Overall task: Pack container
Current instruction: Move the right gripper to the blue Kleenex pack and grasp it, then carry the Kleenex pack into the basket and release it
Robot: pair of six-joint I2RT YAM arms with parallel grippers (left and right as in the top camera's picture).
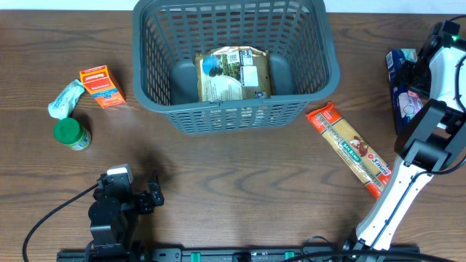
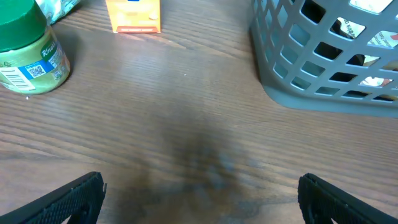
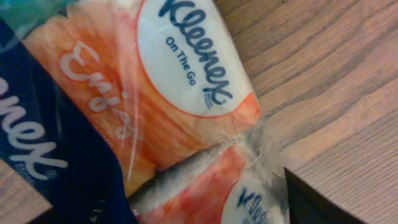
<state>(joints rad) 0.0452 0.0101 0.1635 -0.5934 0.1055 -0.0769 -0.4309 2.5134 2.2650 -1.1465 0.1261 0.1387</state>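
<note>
The grey-blue lattice container (image 1: 149, 94) stands at the back centre and holds a brown packet (image 1: 234, 73); its corner shows in the left wrist view (image 2: 323, 68). My left gripper (image 1: 154, 195) is open and empty over bare wood at the front left (image 2: 199, 186). My right gripper (image 1: 411, 84) is at the far right, down over a Kleenex tissue multipack (image 1: 402, 62). In the right wrist view the pack (image 3: 186, 68) fills the left and middle of the frame and lies between my jaws (image 3: 205, 202). Both dark fingers show, at the pack's sides, about half open.
A green-lidded jar (image 1: 71, 134) (image 2: 28, 53), an orange box (image 1: 102, 86) (image 2: 132, 14) and a white-green packet (image 1: 65, 98) lie at the left. A long orange pasta packet (image 1: 353, 149) lies right of the container.
</note>
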